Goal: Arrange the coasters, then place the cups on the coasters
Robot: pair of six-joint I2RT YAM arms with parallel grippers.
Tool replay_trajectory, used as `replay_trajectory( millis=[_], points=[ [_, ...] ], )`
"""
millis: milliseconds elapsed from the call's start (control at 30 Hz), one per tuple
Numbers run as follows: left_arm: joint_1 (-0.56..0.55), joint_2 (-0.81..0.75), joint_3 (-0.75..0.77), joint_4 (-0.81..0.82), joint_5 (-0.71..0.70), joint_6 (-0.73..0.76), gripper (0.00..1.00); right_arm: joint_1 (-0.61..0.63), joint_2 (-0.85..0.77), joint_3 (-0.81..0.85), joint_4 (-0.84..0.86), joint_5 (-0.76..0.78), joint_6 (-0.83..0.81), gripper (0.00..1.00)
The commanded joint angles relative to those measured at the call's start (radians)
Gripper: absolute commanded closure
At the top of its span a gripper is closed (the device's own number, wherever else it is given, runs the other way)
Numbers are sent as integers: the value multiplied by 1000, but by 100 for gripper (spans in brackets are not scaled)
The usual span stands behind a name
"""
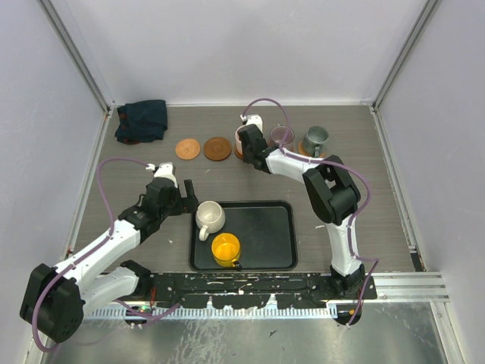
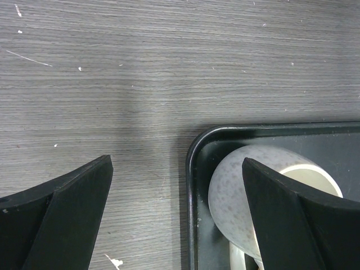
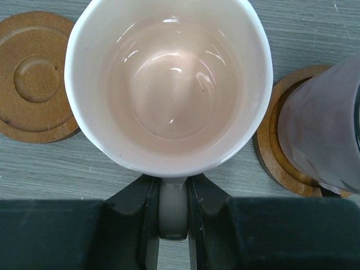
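Observation:
My right gripper is shut on the handle of the pale pink cup, which is upright. In the top view this cup is over an orange-brown coaster at the back. Left of it lie two bare coasters; the nearer one also shows in the right wrist view. To the right, the mauve cup and the grey-green cup each stand on a coaster. My left gripper is open, straddling the tray's corner beside the cream cup. The yellow cup is in the tray.
The black tray lies at the near middle, its rim between my left fingers. A dark teal cloth sits in the back left corner. Walls close in the table on three sides.

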Motion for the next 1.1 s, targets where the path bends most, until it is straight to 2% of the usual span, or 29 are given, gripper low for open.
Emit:
replay_trajectory(
  millis=[0, 133, 300, 367, 533, 600, 1067],
  points=[
    [6, -2, 12, 59, 3, 3, 0, -2, -25, 68, 71, 38, 25, 99],
    [8, 0, 12, 59, 5, 3, 0, -2, -31, 68, 58, 50, 30, 98],
    [6, 4, 11, 63, 5, 1, 0, -3, -33, 68, 50, 59, 25, 87],
    [7, 7, 11, 64, 5, 2, 0, -2, -32, 66, 47, 56, 23, 80],
    [6, 8, 10, 64, 4, 3, 1, -1, -34, 66, 49, 44, 16, 53],
    [7, 8, 10, 64, 3, 2, 0, 0, -37, 66, 48, 40, 12, 48],
    [6, 1, 19, 54, 11, -2, 1, 17, -93, 11, 46, 41, 23, 42]
  ],
)
